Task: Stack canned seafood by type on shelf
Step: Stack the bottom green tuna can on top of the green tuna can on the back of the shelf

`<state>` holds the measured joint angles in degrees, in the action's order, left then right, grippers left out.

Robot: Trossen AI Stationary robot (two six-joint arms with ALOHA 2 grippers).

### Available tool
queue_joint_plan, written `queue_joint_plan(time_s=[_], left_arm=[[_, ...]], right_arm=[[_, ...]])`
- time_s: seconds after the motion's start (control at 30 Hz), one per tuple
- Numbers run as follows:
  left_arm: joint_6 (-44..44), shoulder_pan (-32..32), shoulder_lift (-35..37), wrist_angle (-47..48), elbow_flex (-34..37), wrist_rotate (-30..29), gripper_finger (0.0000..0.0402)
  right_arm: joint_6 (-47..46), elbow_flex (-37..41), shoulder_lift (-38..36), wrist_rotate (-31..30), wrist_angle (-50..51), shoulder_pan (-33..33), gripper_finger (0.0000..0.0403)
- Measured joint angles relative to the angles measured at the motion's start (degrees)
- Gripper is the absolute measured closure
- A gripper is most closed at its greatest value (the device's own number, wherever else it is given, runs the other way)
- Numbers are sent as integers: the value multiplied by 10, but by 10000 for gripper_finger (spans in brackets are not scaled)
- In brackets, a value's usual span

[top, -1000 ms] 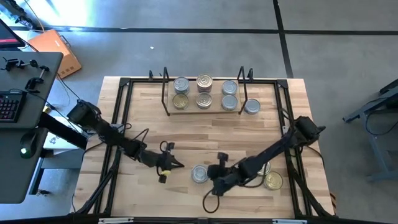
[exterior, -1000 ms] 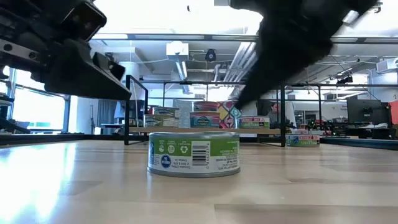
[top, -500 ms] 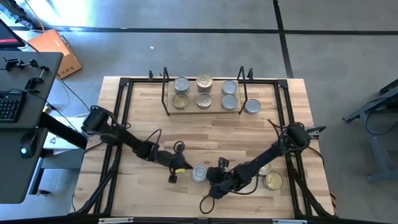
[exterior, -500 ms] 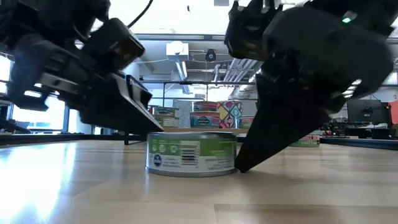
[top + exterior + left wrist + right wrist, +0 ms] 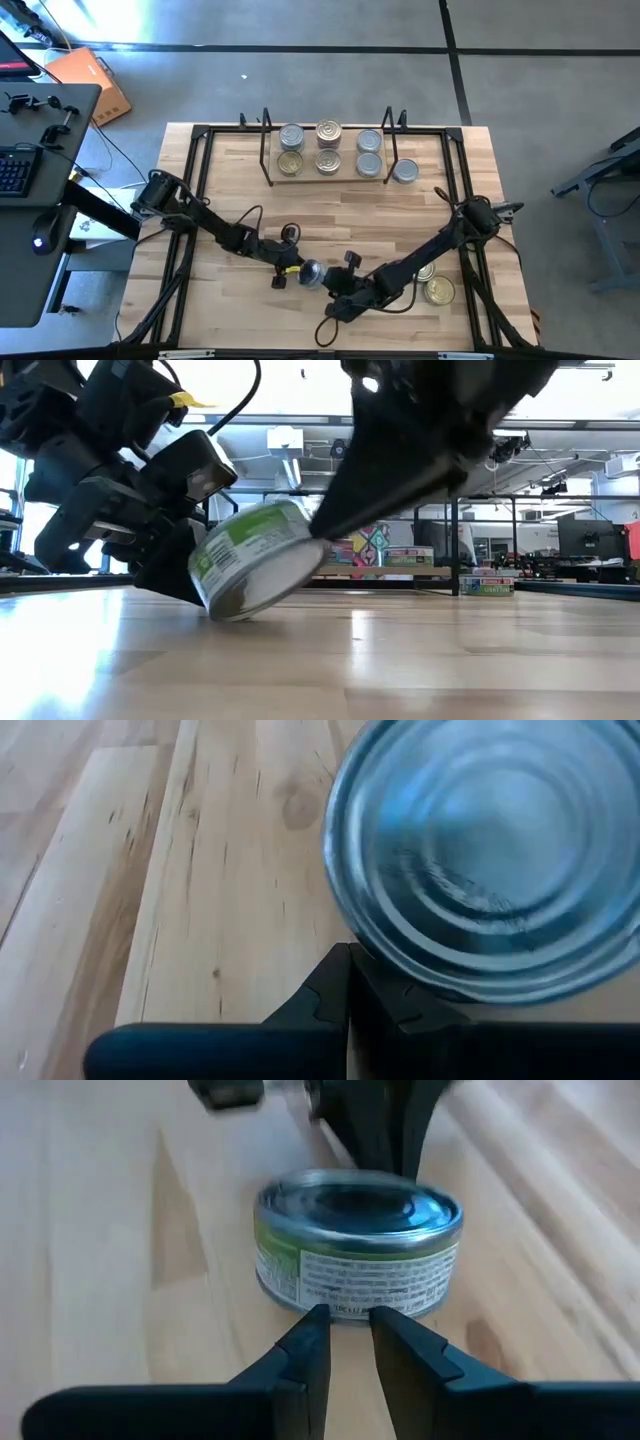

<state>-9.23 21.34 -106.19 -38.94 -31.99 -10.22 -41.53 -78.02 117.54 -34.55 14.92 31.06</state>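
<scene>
A green-labelled tin (image 5: 250,560) with a silver top stands tilted on the table near its front edge, between my two grippers. My left gripper (image 5: 291,268) is shut at the tin's left side. From the right, my right gripper (image 5: 345,1323) meets the tin with a narrow gap between its fingertips and nothing in that gap. At the far side stands the shelf (image 5: 330,177), with several tins on its board. One more tin (image 5: 405,172) sits on the table just right of the shelf. My left gripper touches the rim of the tin's top face (image 5: 372,958) with its shut fingertips, slanting down from the table's left. The top face tips toward it. My right gripper has its fingertips (image 5: 312,1325) at the tin's bottom rim (image 5: 316,546), slanting down from the right. That rim is raised, and the tin rests on its opposite lower edge (image 5: 225,615).
Two gold-topped tins (image 5: 437,290) lie at the near right beside my right arm. A black metal frame (image 5: 200,180) runs around the tabletop. Bare wood lies between the tilted tin and the shelf.
My left gripper has come down and toward the table's right until it meets the tin. My right gripper has sunk and pushed in from the right. The tin, flat on the table before, has tipped: its right side is lifted and its left lower edge stays down.
</scene>
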Motion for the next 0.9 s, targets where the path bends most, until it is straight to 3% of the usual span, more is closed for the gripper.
queue_joint_plan(time_s=[0.3,0.9], left_arm=[[-6,0,24,35,0,-15,401],[16,20,33,47,-5,-129,401]], right_arm=[[12,-30,-1,-6,-18,-21,332],[60,-29,1,10,-52,-55,332]])
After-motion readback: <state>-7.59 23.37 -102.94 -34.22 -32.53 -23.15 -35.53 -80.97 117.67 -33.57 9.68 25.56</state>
